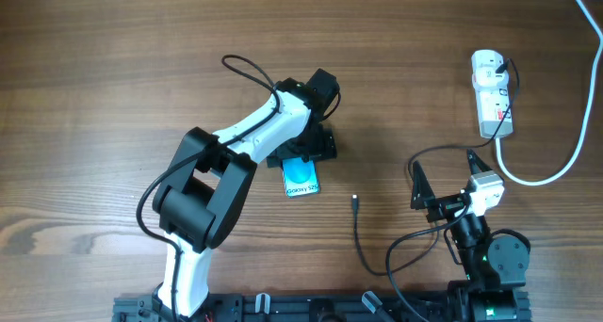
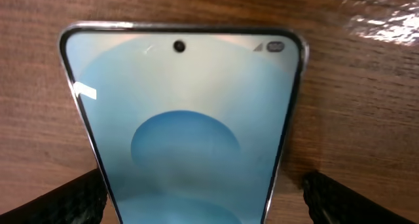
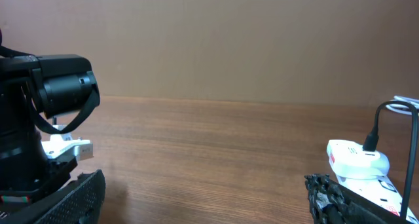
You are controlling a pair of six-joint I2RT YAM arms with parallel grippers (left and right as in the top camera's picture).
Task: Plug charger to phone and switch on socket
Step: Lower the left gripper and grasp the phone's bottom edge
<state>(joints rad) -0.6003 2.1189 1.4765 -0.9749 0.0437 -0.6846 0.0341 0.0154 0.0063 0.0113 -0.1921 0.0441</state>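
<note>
Over the flat teal-screened phone (image 1: 301, 179), the left gripper (image 2: 204, 188) straddles it unclenched; closing evenly on both long edges should steady it. The right gripper (image 3: 204, 181) hangs spread, empty.

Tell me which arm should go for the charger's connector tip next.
Right. The right claw is open and empty, and the connector tip lies in the open between it and the phone. The left claw sits astride the phone, probably best used to steady it.
</note>
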